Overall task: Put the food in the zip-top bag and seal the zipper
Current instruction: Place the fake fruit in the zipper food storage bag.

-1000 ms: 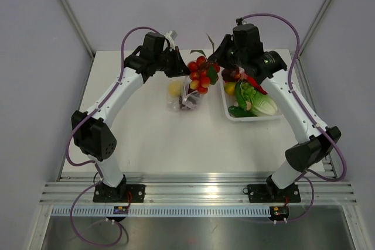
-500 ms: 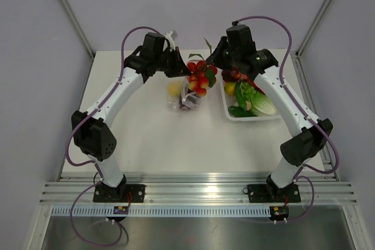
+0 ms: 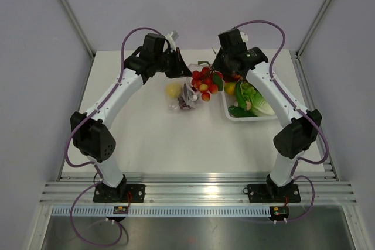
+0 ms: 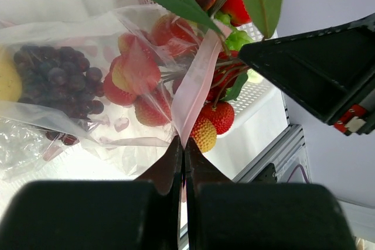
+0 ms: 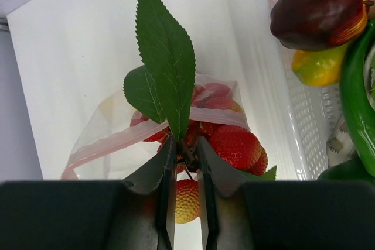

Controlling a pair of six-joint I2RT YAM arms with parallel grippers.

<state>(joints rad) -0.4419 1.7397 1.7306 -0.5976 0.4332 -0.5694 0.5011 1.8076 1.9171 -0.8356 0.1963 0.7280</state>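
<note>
Bag mid-bench, berry bunch halfway in

The zip-top bag (image 3: 183, 96) lay on the bench with dark grapes (image 4: 58, 80) and a lemon (image 3: 173, 89) inside, and the red berry bunch (image 5: 231, 144) sat partly through its mouth. The white basket (image 3: 229, 115) beside it held lettuce (image 3: 258, 102) and green veg. The left gripper (image 4: 183, 150) hung well above the bench, jaws pinched shut on the pink zipper (image 4: 196, 86). The right gripper (image 5: 183, 153) hung over the bag, jaws clamped on the bunch's stem.
</note>
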